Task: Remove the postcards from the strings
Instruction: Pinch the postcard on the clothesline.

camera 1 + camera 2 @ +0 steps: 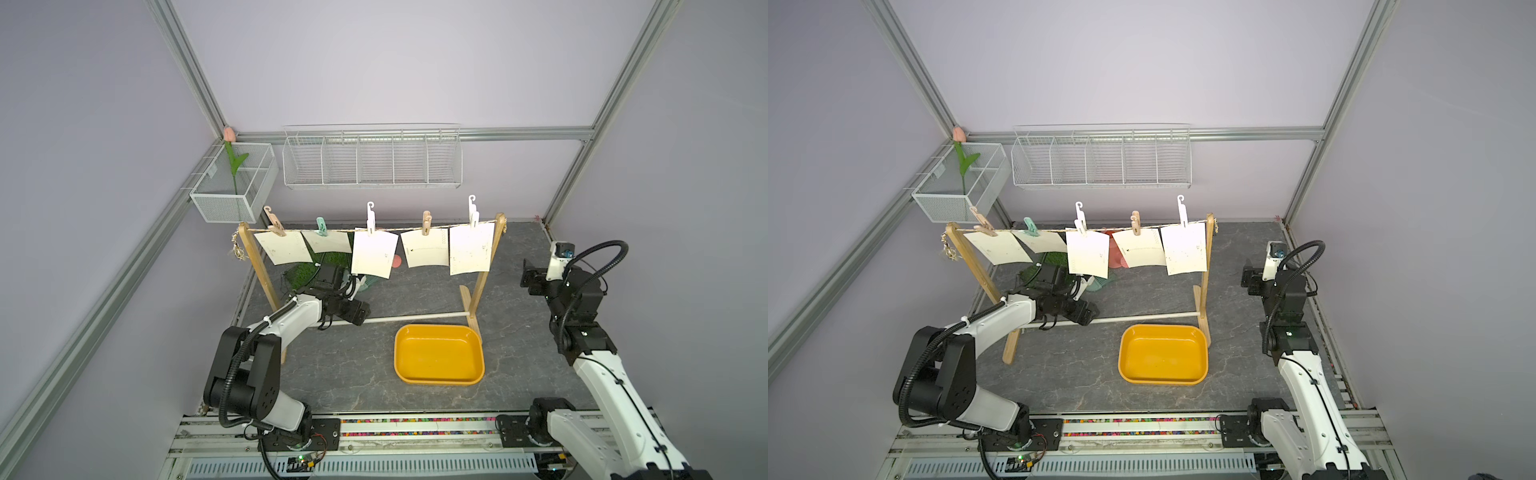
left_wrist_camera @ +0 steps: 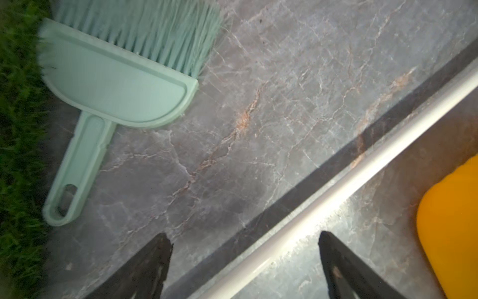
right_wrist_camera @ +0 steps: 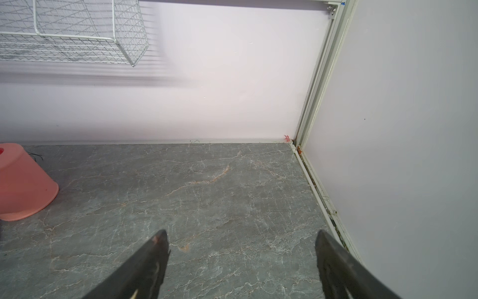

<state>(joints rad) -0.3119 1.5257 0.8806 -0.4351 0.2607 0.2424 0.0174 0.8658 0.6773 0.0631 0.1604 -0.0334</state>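
Left hand (image 2: 244,236) spread wide, empty, above the white rod (image 2: 336,192); right hand (image 3: 241,233) also open and empty, but right of the stand. Only the top views show the postcards (image 1: 372,253).

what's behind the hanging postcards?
Green turf mat, a mint brush and a pink cup show partly on the table; the postcards cover the rest of each.

— Where do your top views look from?
— High over my bases, tilted down, far enough to take in the whole table (image 1: 353,386). The postcards (image 1: 372,253) hang mid-frame in both top views.
— Your wrists?
— Left looks close down on the white rod (image 2: 336,192) and yellow tray (image 2: 452,227), shared with the top views. Right faces the back wall (image 3: 232,90) from low.
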